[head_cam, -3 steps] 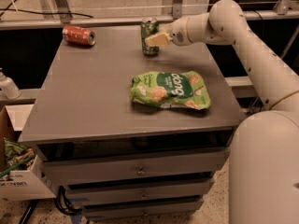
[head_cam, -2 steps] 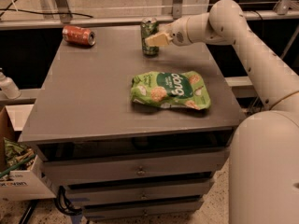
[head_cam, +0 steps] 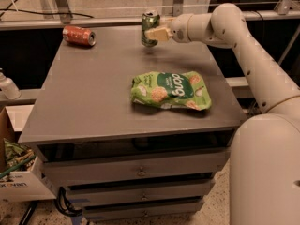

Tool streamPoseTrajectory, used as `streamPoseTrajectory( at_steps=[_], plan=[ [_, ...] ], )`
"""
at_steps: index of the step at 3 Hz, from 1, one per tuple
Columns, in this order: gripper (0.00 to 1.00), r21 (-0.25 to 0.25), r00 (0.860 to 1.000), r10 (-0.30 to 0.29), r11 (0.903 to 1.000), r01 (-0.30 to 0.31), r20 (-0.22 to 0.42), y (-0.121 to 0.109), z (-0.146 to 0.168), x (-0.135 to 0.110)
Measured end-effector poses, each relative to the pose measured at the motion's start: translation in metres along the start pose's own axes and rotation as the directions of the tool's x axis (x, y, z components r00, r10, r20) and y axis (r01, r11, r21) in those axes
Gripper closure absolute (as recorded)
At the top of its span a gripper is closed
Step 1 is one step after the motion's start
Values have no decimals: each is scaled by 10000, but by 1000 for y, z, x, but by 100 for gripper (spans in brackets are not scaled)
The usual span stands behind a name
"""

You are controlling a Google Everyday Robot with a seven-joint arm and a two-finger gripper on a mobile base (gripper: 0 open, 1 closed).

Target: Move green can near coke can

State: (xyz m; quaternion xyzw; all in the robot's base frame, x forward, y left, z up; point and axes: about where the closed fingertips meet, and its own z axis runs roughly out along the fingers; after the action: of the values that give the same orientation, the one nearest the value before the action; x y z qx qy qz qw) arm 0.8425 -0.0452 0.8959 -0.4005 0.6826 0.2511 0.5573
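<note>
The green can [head_cam: 150, 27] is upright at the far middle of the grey table [head_cam: 93, 102], held a little above the surface with its shadow under it. My gripper [head_cam: 155, 33] reaches in from the right and is shut on the green can, with a pale finger [head_cam: 156, 33] across its front. The coke can [head_cam: 78, 35] lies on its side at the table's far left corner, well to the left of the green can.
A flat green snack bag [head_cam: 171, 90] lies at the table's middle right, nearer than the gripper. The table has drawers [head_cam: 140, 170] below. A cardboard box [head_cam: 14, 182] stands on the floor at left. A rail [head_cam: 117, 20] runs behind the table.
The green can has risen slightly off the table in my gripper. The coke can and the snack bag have not moved.
</note>
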Motion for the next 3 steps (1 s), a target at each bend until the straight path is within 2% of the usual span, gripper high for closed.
streamPoseTrajectory(
  at_steps=[1,2,3],
  plan=[
    [100,38,9963,-301,9995,299,805,-9,13,-23],
    [100,-263,9931,-626,9975,655,992,-7,35,-36],
    [100,-935,9951,-720,9925,782,683,9,60,-42]
  ],
)
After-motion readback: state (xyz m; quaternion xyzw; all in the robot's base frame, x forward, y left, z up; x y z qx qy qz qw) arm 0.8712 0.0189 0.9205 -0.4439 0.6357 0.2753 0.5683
